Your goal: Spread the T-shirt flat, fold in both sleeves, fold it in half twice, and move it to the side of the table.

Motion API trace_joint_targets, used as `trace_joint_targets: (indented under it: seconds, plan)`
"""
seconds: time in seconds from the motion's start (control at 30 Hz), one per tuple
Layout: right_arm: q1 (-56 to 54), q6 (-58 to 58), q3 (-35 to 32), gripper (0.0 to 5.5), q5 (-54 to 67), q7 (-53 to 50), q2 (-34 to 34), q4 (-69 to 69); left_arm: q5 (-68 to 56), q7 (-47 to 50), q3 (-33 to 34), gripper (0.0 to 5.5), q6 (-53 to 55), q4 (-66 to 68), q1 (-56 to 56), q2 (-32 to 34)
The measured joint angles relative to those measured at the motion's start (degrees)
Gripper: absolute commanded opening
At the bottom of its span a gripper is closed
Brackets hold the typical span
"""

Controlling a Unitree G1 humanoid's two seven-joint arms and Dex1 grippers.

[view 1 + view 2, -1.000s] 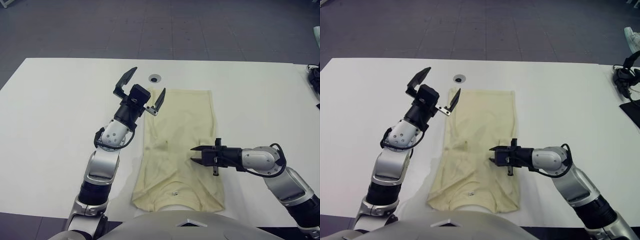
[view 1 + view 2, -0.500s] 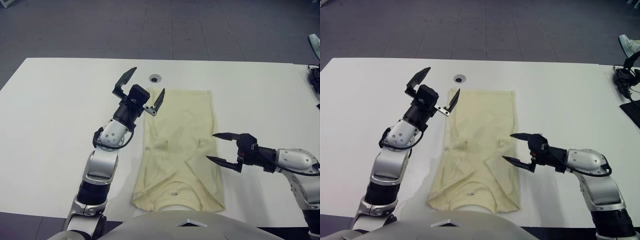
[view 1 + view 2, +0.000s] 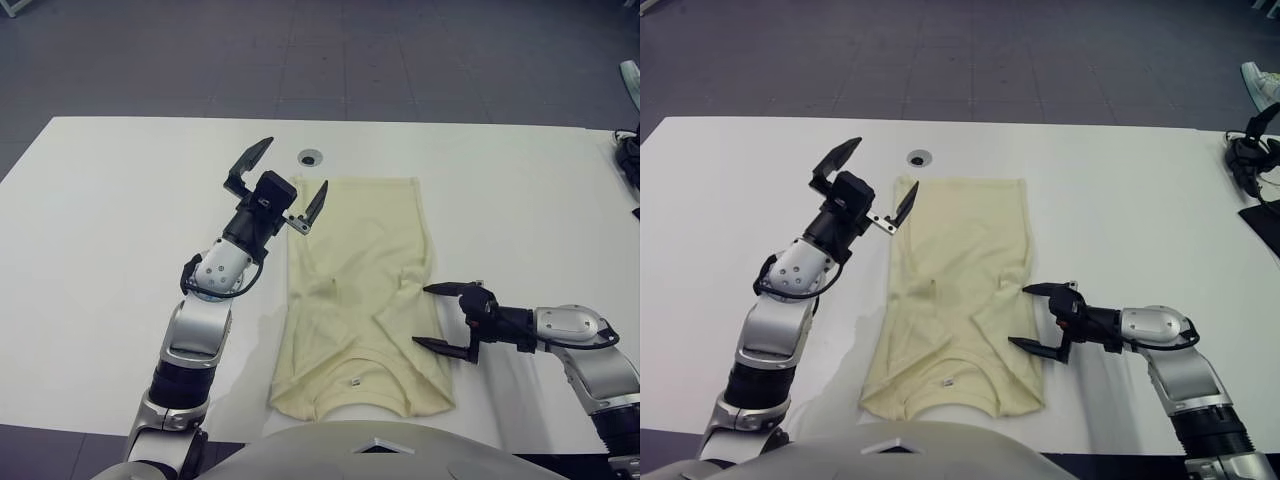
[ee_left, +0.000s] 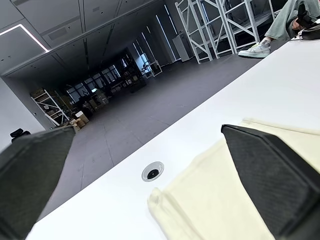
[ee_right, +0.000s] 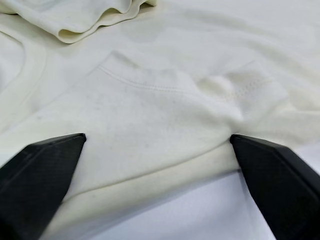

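Lying nearest: a cream T-shirt (image 3: pixel 355 300) on the white table (image 3: pixel 100 250), down the table's middle. Its collar is toward the robot and its hem at the far end. Both sleeves are folded in, so it forms a long narrow strip.
Shirt's right edge: bunched into a small ridge about halfway along; elsewhere the cloth is fairly flat with light creases.
Right gripper (image 3: pixel 420 316): low at the shirt's right edge, in its nearer half, pointing across at the cloth. It is spread wide and holds nothing. In the wrist view its fingers (image 5: pixel 40 165) flank the folded sleeve hem; I cannot tell whether they touch the cloth.
Left gripper (image 3: pixel 297 162): farther off, up above the table by the shirt's far left corner, spread wide and empty. One fingertip is over the cloth's corner, the other over bare table.
Hole (image 3: pixel 311 156): small and round, set in the table just beyond the left gripper, near the shirt's far corner but apart from it.
Far right edge: black cables (image 3: pixel 1245 160), well apart from the shirt.
Beyond the table: grey floor (image 3: pixel 300 50).
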Motion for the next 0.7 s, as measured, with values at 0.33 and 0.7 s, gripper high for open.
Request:
trace_joint_targets:
  seconds: [0.33,0.7]
  plan:
    - [10.02,8.91,-12.42,5.38,10.53,-4.15,-1.03,-20.32,-5.69,-15.08,2.42,5.40,-3.05,-2.76,1.30,12.58]
    - [32.75,3.47,-27.20,5.38,2.58,-0.72,-2.80,-37.72,-18.42,-44.83,17.39,5.40,-18.40,-19.45,33.53,37.72]
